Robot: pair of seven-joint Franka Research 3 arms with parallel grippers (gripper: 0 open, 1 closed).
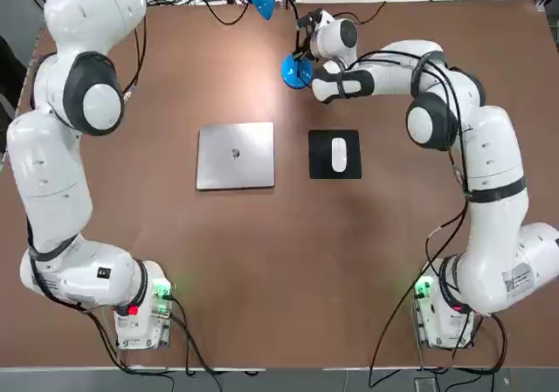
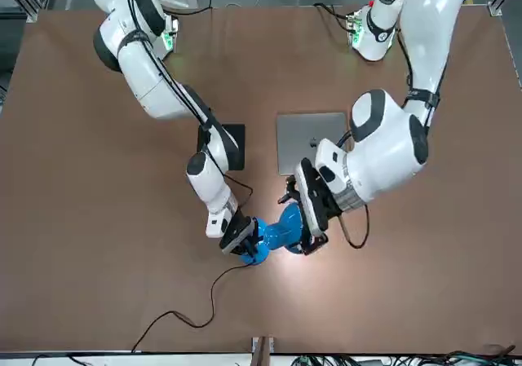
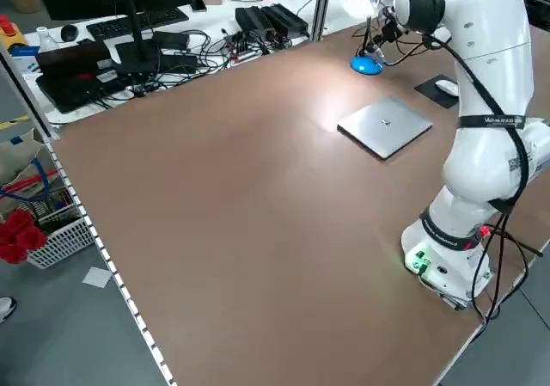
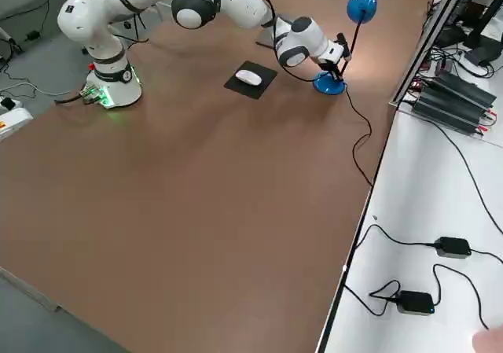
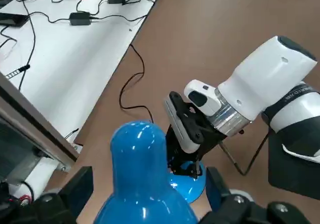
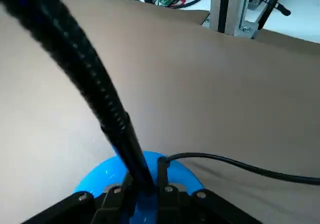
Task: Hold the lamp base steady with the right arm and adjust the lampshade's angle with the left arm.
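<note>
The lamp base (image 1: 293, 72) is a glossy blue disc at the far middle of the table, with its thin black neck (image 6: 85, 69) rising from it. My right gripper (image 6: 141, 191) is shut low on that neck, right at the base (image 6: 100, 176); in the front view the same gripper (image 2: 239, 237) sits on the base (image 2: 254, 253). The blue lampshade (image 5: 142, 184) hangs above, lit, between the fingers (image 5: 77, 186) of my left gripper (image 2: 308, 219). A small gap shows on each side of the shade, so the left gripper is open around it.
A closed silver laptop (image 1: 236, 154) lies mid-table, and a white mouse (image 1: 339, 154) sits on a black pad (image 1: 334, 175) beside it. The lamp's black cord (image 2: 196, 317) runs to the far edge, where cables and adapters (image 4: 416, 299) lie on a white bench.
</note>
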